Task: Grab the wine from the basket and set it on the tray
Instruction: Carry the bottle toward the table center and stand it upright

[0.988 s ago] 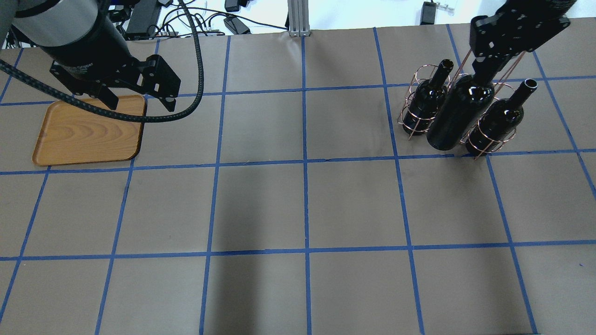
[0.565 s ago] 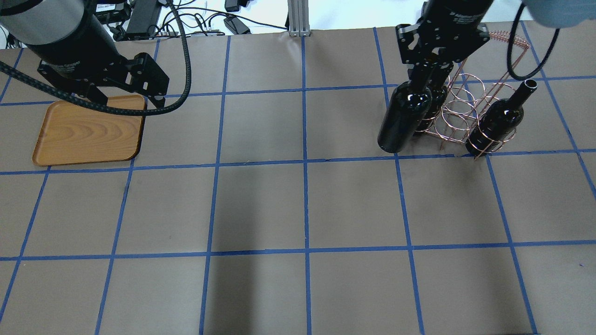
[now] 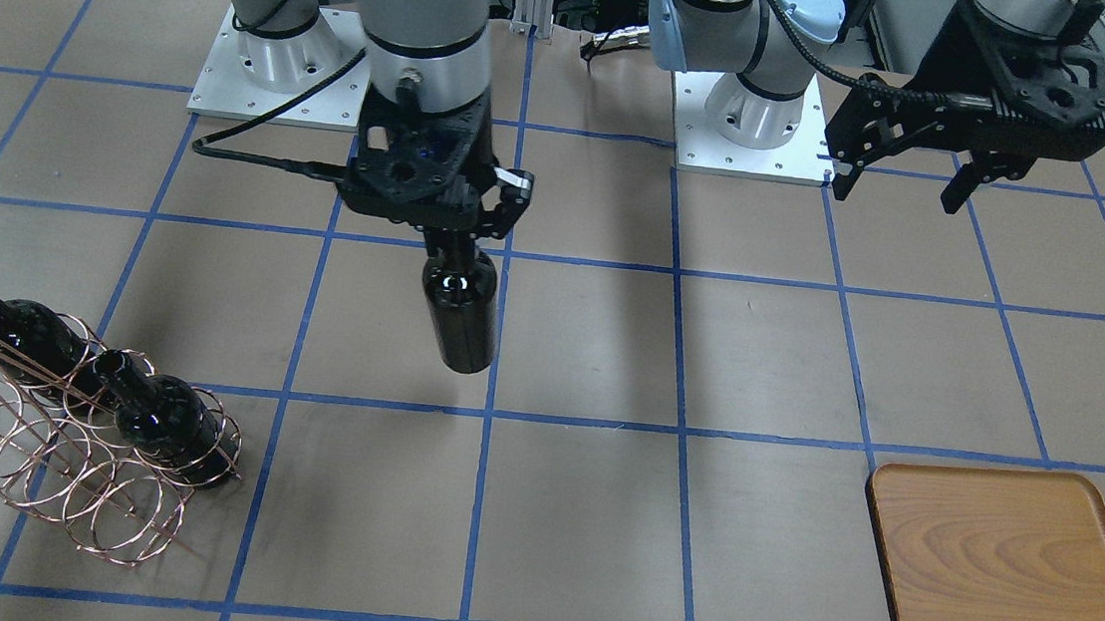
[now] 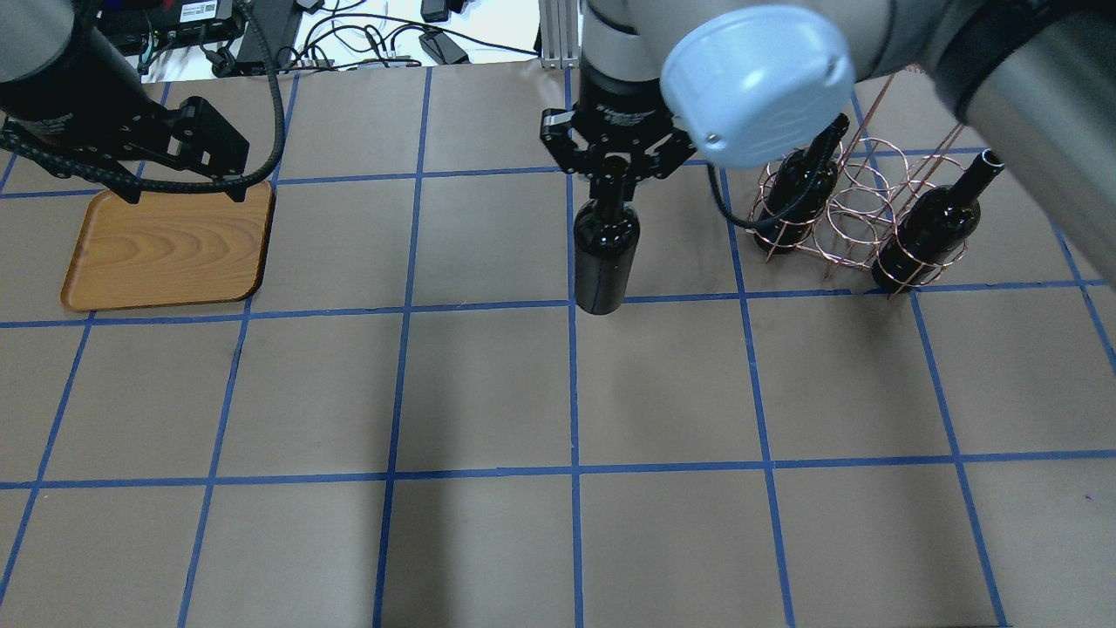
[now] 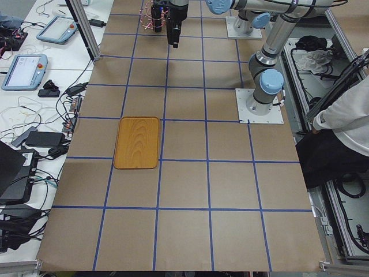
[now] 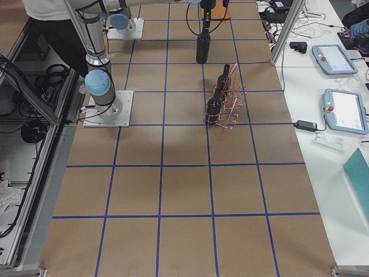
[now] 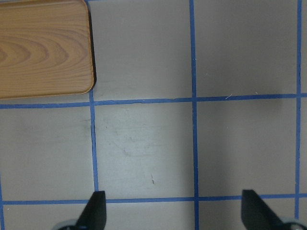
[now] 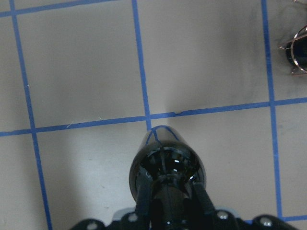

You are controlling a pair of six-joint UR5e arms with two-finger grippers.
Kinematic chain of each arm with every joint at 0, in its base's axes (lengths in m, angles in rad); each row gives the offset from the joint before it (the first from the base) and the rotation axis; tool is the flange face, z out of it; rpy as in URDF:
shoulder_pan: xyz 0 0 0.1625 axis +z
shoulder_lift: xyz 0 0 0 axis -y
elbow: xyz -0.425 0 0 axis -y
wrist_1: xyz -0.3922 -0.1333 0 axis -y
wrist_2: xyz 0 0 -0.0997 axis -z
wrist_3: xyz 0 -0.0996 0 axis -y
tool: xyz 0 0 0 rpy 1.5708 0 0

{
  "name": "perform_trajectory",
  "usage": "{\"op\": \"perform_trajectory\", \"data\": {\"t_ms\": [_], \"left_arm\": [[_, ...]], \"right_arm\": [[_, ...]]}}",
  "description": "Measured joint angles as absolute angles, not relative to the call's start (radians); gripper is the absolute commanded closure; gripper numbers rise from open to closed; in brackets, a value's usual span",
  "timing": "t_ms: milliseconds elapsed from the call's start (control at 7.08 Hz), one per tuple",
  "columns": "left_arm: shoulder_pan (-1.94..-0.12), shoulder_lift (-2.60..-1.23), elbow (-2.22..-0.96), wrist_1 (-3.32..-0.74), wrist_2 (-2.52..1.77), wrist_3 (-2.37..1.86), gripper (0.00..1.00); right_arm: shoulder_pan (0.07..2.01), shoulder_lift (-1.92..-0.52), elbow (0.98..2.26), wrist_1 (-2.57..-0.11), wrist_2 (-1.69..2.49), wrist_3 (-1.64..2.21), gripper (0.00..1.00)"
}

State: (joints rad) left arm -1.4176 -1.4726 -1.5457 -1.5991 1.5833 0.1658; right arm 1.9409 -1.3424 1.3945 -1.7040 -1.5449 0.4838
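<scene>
We are seeing bare brown-paper desk (image 4: 418,253) stretching from the hanging glossy black glass wine bottle (image 4: 603,253) to the light-brown wooden tray (image 4: 166,249); the left end effector (image 3: 895,192) is hovering, fingers spread, beside that tray.

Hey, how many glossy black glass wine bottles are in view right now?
3 glossy black glass wine bottles. One hangs by its neck from the right gripper over mid-table; the other two sit in the rose-gold copper wire rack. None seems hidden.
</scene>
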Motion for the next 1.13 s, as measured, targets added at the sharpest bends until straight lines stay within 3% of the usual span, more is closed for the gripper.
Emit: {"op": "perform_trajectory", "data": {"t_ms": [706,847,988,1129], "left_arm": [[-1.338,-1.468,-1.546,-1.585,1.585,0.204,0.00],[-1.335,-1.468,-1.546,-1.585,1.585,0.206,0.00],[-1.333,-1.468,-1.546,-1.585,1.585,0.207,0.00],[-1.332,-1.468,-1.546,-1.585,1.584,0.207,0.00]], "right_arm": [[2.122,-1.268,1.462,-1.842,-1.536,0.706,1.00],[2.129,-1.267,1.472,-1.846,-1.535,0.722,0.94],[2.131,-1.265,1.478,-1.846,-1.533,0.728,0.82],[2.132,-1.261,1.483,-1.845,-1.533,0.730,0.23]]}}
